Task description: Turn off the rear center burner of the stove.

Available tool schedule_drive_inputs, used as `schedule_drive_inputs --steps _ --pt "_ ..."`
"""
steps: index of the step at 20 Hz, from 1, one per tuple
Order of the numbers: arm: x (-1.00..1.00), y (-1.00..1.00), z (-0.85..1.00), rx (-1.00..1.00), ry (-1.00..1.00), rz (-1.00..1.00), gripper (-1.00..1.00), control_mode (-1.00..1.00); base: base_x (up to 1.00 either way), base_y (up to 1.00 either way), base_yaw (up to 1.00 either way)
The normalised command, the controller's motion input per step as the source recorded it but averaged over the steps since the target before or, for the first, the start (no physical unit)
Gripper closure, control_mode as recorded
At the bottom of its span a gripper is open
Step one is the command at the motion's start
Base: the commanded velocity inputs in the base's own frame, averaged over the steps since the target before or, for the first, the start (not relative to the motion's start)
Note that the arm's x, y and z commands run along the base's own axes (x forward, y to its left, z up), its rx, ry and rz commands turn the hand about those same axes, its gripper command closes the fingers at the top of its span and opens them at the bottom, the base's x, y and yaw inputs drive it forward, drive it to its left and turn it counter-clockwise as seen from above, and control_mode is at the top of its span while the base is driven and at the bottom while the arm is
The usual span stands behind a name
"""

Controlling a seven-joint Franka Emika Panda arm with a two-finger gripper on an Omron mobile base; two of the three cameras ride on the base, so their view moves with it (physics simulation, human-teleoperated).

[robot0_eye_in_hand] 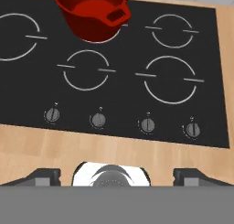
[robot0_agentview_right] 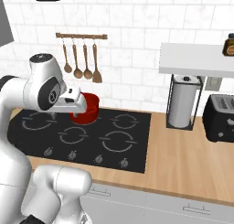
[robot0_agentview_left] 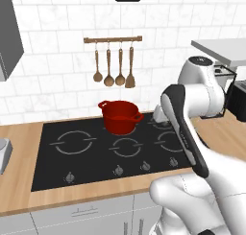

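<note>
Here, the gripper (robot0_eye_in_hand: 121, 176) is held open: its two dark fingertips (robot0_eye_in_hand: 43, 175) are seen wide apart at the bottom of the hand view, with nothing between them. It is poised above the counter (robot0_eye_in_hand: 68, 147), just short of the front edge of the stove (robot0_eye_in_hand: 123, 104), and is pointed down and forward over the glass. In the right base view the gripper (robot0_agentview_right: 75, 111) is seen hanging in front of the pot (robot0_agentview_right: 87, 109), clear of it.

Just ahead of the fingertips a row of four knobs (robot0_eye_in_hand: 98, 120) is seen; none is touched. Beyond the knobs, ahead and slightly left of the hand, the front center ring (robot0_eye_in_hand: 87, 70) is found, and ahead to the right the largest ring (robot0_eye_in_hand: 170, 79). A smaller ring (robot0_eye_in_hand: 175, 31) is placed farther ahead on the right, and part of another (robot0_eye_in_hand: 13, 38) far to the left.

The rear center burner (robot0_eye_in_hand: 124, 24) lies farthest ahead of the hand, behind the front center ring. It is almost wholly covered by the red pot (robot0_eye_in_hand: 93, 15), which is stood upright on it, so that only a short grey stroke beside the pot's handle and an arc of the ring along the pot's base are seen. Whether the burner is lit cannot be told.

In the left base view the pot (robot0_agentview_left: 120, 116) is seen at the rear middle of the stove (robot0_agentview_left: 96, 167), below a rail (robot0_agentview_left: 113, 39) hung with wooden utensils.
</note>
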Motion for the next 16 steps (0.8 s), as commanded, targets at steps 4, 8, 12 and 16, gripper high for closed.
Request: schedule_drive_inputs --steps 4,8,12,16 --pt "-0.13 0.0 -0.74 -0.05 0.25 0.0 -1.0 -1.0 0.0 0.0 0.0" --pt "0.01 0.12 -0.79 -0.04 0.19 0.0 -1.0 -1.0 0.0 0.0 0.0" --pt "0.28 0.55 -0.54 0.0 0.09 0.0 -1.0 -1.0 0.0 0.0 0.0" --pt "0.47 0.77 -0.51 -0.01 0.03 0.0 -1.0 -1.0 0.0 0.0 0.0"
